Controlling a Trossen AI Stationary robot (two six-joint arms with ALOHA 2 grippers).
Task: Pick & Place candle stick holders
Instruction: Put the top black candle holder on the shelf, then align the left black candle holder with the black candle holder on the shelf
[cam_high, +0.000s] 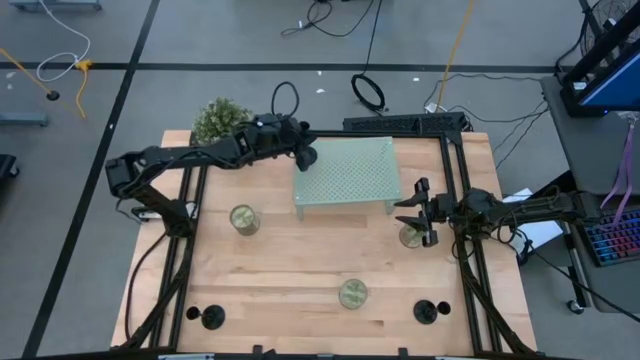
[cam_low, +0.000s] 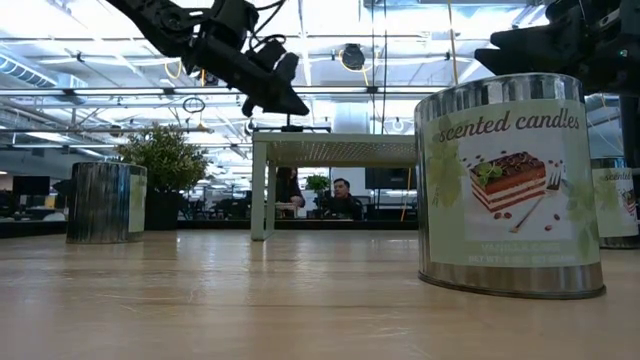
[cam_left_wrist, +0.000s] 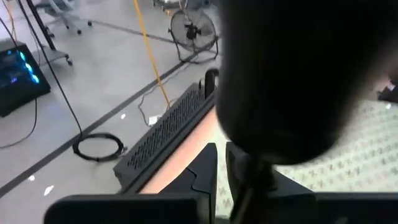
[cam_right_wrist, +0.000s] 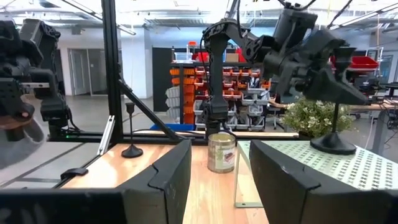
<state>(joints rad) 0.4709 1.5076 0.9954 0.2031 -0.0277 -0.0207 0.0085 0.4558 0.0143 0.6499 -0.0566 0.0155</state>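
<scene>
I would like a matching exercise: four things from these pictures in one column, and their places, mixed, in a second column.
Things:
1. plant
2. rack
3. left pincer
4. right pincer

Places:
a. at the rack's far left corner, shut on a holder
b. open, by the tin on the right side
c. far left corner of the table
d. middle of the far side

Pairs: 1-c, 2-d, 3-a, 4-b

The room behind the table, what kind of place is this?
Probably an open robotics lab or workshop. Behind the wooden table are shelves of orange parts bins, a floor fan, cables on the grey floor, and people at desks.
</scene>
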